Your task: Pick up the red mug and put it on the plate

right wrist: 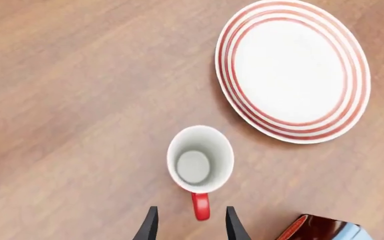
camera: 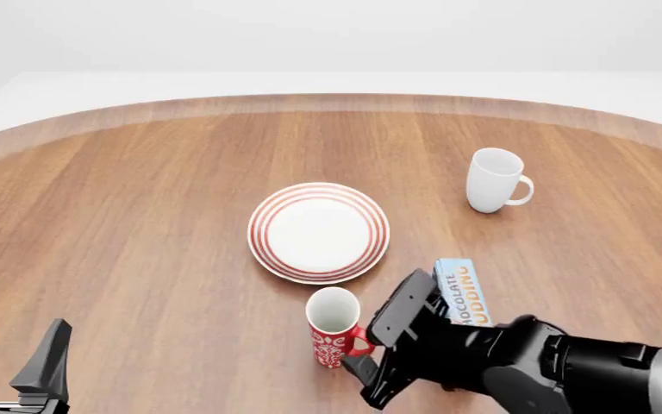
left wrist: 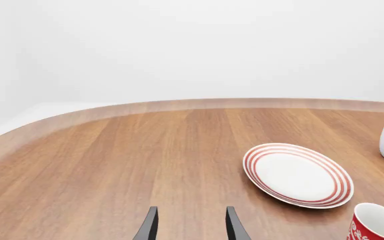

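The red mug (camera: pixel 334 332) stands upright on the wooden table, just in front of the plate (camera: pixel 318 231), with its handle toward the right arm. In the right wrist view, the mug (right wrist: pixel 200 165) is seen from above, and its handle (right wrist: pixel 201 206) lies between the tips of my open right gripper (right wrist: pixel 190 227). The plate (right wrist: pixel 292 70) lies beyond the mug. In the front view, my right gripper (camera: pixel 360 360) is right beside the handle. My left gripper (camera: pixel 15 358) is open and empty at the near left, far from the mug. The left wrist view shows this gripper (left wrist: pixel 190 227), the plate (left wrist: pixel 297 175) and the mug (left wrist: pixel 377 225).
A plain white mug (camera: pixel 493 179) stands at the far right of the table. A blue chocolate pudding box (camera: pixel 462 291) lies right of the red mug, partly under my right arm. It also shows in the right wrist view (right wrist: pixel 319 230).
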Available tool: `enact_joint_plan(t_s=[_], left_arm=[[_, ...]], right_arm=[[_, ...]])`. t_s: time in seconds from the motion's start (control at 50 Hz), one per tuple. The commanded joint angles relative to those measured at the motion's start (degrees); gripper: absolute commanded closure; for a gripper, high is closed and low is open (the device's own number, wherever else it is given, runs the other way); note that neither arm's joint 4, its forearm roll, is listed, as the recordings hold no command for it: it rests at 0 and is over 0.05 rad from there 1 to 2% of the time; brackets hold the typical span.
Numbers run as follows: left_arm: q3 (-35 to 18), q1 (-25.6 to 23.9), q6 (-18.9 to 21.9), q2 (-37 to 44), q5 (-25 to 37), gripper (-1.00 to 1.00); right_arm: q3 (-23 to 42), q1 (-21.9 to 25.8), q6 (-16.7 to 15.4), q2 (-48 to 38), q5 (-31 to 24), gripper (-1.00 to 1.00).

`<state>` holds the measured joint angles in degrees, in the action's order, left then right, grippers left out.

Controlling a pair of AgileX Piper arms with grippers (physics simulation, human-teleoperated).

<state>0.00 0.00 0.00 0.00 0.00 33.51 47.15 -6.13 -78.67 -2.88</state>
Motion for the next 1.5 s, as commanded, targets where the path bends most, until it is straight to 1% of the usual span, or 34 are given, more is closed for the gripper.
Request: enact_joint_plan(t_s=[0.02,0.24,0.36,0.76,0.88,0.9,0.96,1.0,1.28,1.38,1.4,1.42,1.5], left_arm=[[0.00,0.00,0.00,0.00,0.00,-1.00],[0.00,0.00,0.00,0.00,0.00,-1.00],[0.00,0.00,0.00,0.00,0.00,-1.00],[0.00,0.00,0.00,0.00,0.00,-1.00],[0.00,0.00,0.00,0.00,0.00,-1.00],[0.00,0.00,0.00,0.00,0.00,-1.00],[0.00,0.00,0.00,0.00,0.00,-1.00],[0.00,0.00,0.00,0.00,0.00,-1.00],[0.00,0.00,0.00,0.00,0.00,-1.00],[0.00,0.00,0.00,0.00,0.00,-1.00],[0.00,0.00,0.00,0.00,0.00,-1.00],[0.00,0.00,0.00,0.00,0.00,-1.00],[0.00,0.00,0.00,0.00,0.00,-1.00]], right_arm=[[0.49,-0.15,0.01,-2.29,1.30,-1.00],[-1.12,0.20,1.58,-5.05,4.76,-1.00],[-1.28,0.36,2.03,-6.17,5.72,-1.00],[-1.68,0.54,2.65,-7.90,6.92,-1.00],[-1.61,0.49,2.41,-7.07,6.63,-1.00],[-1.62,0.41,2.30,-6.97,6.63,1.00],[-2.05,0.83,2.64,-6.27,6.64,1.00],[-1.87,-0.01,2.37,-6.54,6.70,1.00],[-1.76,-0.84,1.26,-4.09,6.05,1.00],[-1.17,-0.96,0.53,-0.97,3.82,1.00],[-0.91,-1.51,-0.63,-0.72,3.24,1.00],[-0.88,-1.53,-0.94,-0.18,2.95,1.00],[-0.33,-1.47,-0.98,2.61,1.21,1.00]])
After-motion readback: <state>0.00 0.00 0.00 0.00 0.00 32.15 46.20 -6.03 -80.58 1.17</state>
